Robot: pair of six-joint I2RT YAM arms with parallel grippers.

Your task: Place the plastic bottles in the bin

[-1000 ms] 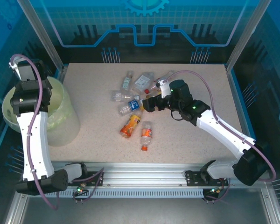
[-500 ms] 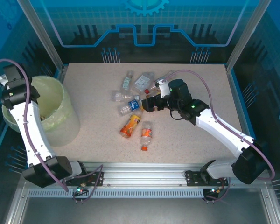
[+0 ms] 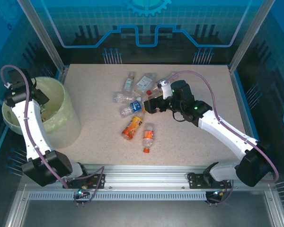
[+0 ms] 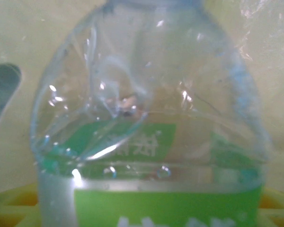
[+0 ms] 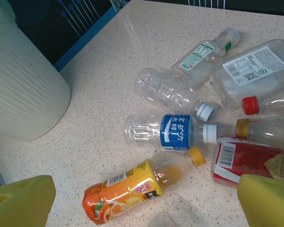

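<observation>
Glossy clear plastic bottles — speckled matt table — ribbed matt bin

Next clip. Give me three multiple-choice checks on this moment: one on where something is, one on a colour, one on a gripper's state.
1. Where on the table is the bin?
A. far right corner
B. middle
C. left side

2. What colour is the label on the bottle seen close up in the left wrist view?
A. green
B. red
C. blue

3. How is the right gripper?
A. shut on a bottle
B. open, empty
C. shut, empty

Key:
1 C: the top view shows the bin at the table's left edge.
2 A: a green band with white characters runs across the bottle.
3 B: its yellow fingers stand wide apart with nothing gripped between them.
</observation>
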